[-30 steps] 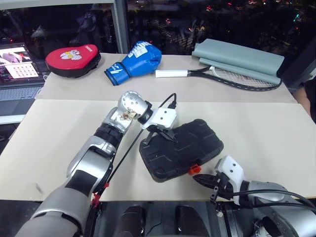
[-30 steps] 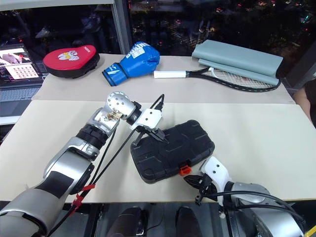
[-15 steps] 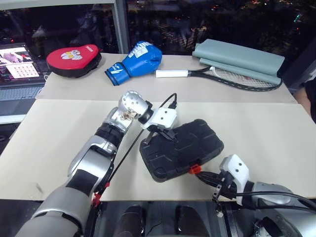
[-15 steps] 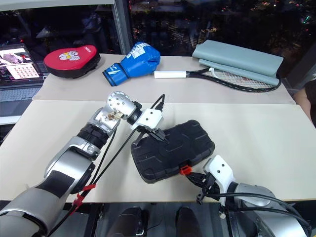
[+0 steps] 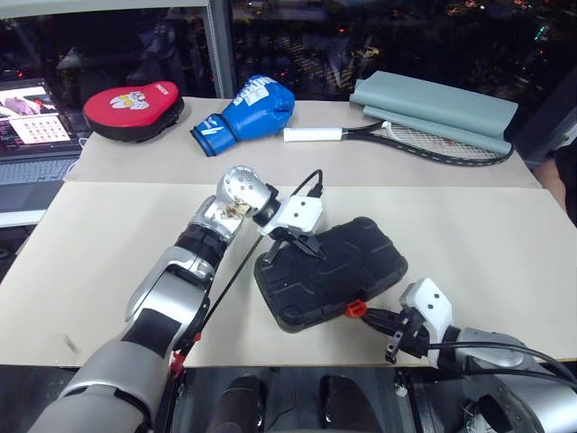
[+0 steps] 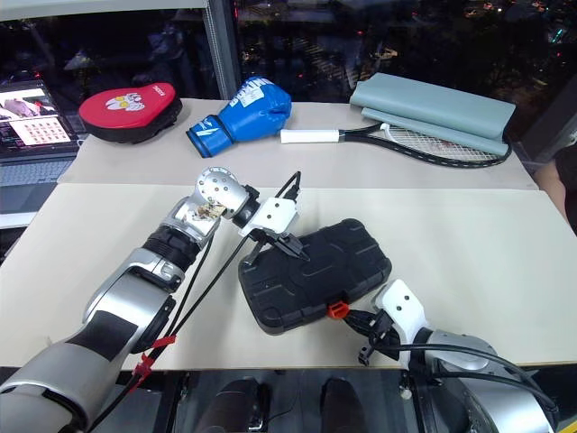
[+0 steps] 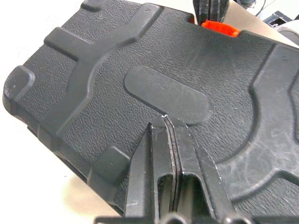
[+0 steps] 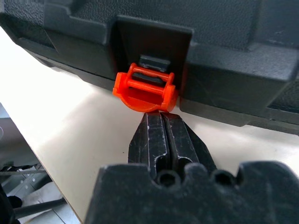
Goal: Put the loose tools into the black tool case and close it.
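While the latch hangs unfastened, the black moulded plastic tool case (image 5: 330,273) lies lidded.
Closed left gripper (image 7: 164,122) presses the lid; closed right gripper (image 8: 161,116) touches the orange latch (image 8: 145,88) and may slip off.

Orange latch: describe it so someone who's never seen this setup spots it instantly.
Start at the beige table and find the black tool case, lid down, lying at an angle near the front edge. On the case's front wall, in a recess, hangs the orange latch, with the shut right gripper tip right at it. It is the only orange part on the otherwise all-black case.
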